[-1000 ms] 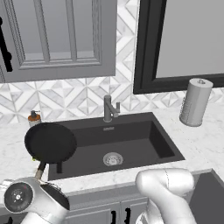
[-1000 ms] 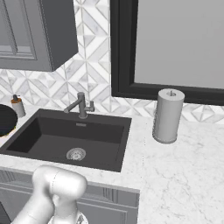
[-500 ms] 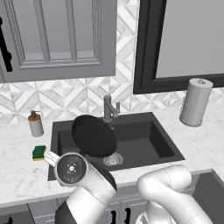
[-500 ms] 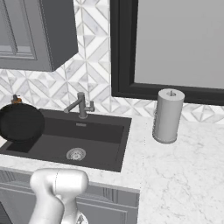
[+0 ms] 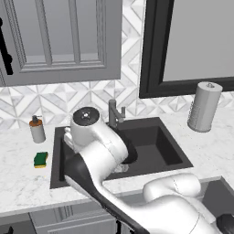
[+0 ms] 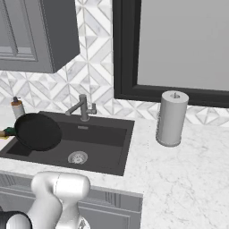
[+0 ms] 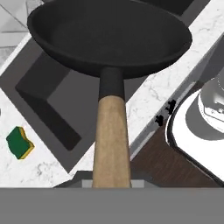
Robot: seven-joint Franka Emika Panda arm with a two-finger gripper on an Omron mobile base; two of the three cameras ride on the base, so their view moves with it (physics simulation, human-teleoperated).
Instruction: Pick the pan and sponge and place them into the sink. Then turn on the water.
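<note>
Round black frying pan (image 7: 109, 37) — wooden handle clamped in closed jaws — above dark charcoal rectangular sink (image 6: 100, 141), green-yellow sponge (image 5: 40, 159) on counter.

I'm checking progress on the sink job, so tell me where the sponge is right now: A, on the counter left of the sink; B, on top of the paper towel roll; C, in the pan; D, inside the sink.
A: the sponge lies on the counter just left of the sink, in front of the soap bottle, while the pan is held over the basin.
</note>
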